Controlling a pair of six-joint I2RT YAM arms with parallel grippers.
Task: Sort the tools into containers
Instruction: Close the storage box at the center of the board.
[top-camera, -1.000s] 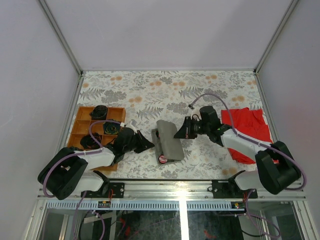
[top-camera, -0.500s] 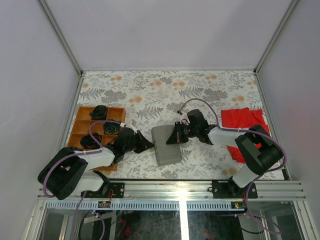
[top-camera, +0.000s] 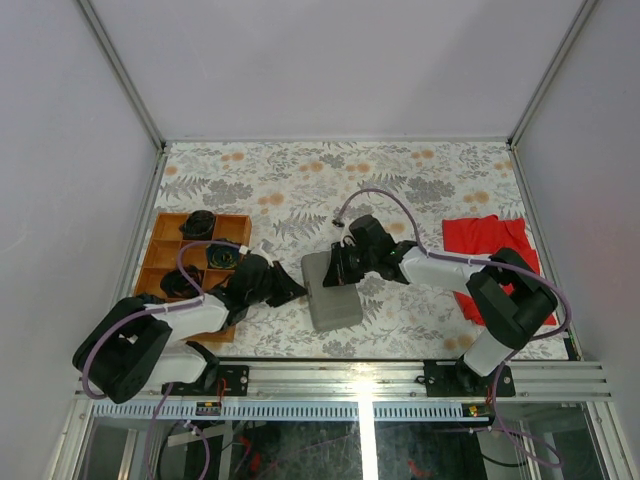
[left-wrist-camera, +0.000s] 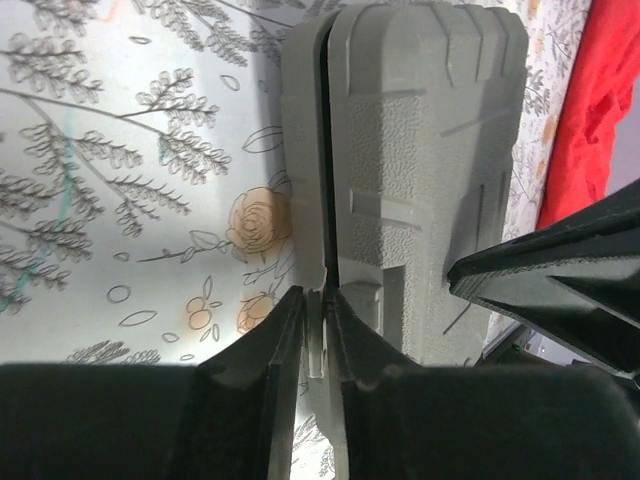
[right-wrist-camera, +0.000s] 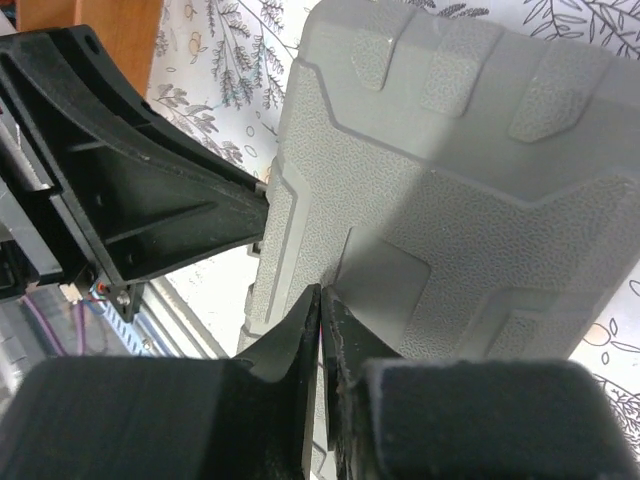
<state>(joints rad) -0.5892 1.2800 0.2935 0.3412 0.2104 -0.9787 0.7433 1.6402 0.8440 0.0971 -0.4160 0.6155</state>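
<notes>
While closed, case (left-wrist-camera: 430, 150) at left claw (left-wrist-camera: 315, 305)

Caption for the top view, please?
Closed grey case mid-table: left gripper at its left edge, right gripper on its lid, wooden tray left, red cloth right.

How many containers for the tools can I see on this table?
2. The grey case lies closed in the middle of the table. The wooden tray sits by the table's left edge, partly hidden under the left arm. I see no others.
</notes>
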